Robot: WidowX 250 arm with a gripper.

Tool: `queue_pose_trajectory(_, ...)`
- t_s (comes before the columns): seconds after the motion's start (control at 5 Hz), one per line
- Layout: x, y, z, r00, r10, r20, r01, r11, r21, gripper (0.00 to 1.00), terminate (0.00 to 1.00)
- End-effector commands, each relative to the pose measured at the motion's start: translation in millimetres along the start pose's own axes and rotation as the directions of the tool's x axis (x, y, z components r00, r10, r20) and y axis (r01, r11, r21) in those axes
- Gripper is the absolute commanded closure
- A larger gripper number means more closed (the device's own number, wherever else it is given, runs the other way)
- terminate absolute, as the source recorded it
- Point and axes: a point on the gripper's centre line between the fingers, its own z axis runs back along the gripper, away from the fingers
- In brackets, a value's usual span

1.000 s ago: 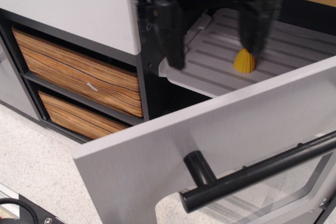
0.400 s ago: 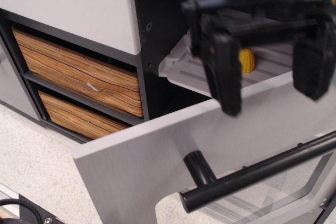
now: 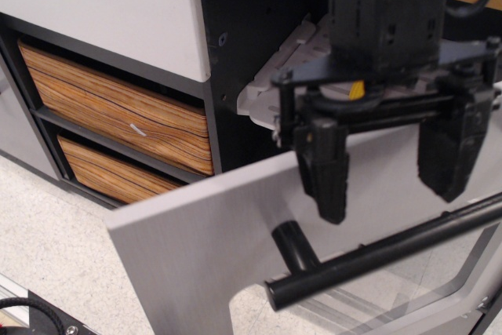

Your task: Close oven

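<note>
The gripper [image 3: 388,174] hangs wide open over the oven [image 3: 235,233] door. The hinged door looks stiff and light; its black handle [image 3: 376,260] offers the surest hold.

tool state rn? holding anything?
Tool: open, fingers spread wide, holding nothing; it hangs in front of the oven door, above the black handle.

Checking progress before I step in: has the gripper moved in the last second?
Yes. The gripper has come down and toward the camera, from over the ribbed tray to just above the oven door's handle, fingers open.
</note>
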Motion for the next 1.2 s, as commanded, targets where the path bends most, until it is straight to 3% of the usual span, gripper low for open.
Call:
queue_pose_trajectory(0.0, 33, 1, 27, 0.997, 0.044, 0.066, -0.04, 0.997, -0.062, 0.0, 0.0)
queue_pose_trajectory(0.2, 48, 6, 46, 0.993, 0.057, 0.099, -0.047, 0.994, -0.099, 0.0, 0.0)
queue_pose_trajectory(0.4, 45, 11, 54, 0.994, 0.025, 0.108, -0.013, 0.993, -0.117, 0.0, 0.0)
queue_pose_trajectory(0.6, 28, 14, 40, 0.989, -0.081, 0.121, 0.092, 0.992, -0.087, 0.0, 0.0)
queue_pose_trajectory(0.8, 13, 11, 6, 0.958, -0.24, 0.157, 0.251, 0.967, -0.05, 0.0, 0.0)
queue_pose_trajectory(1.0, 13, 5, -33, 0.944, -0.264, 0.197, 0.27, 0.963, 0.0, 0.0, 0.0)
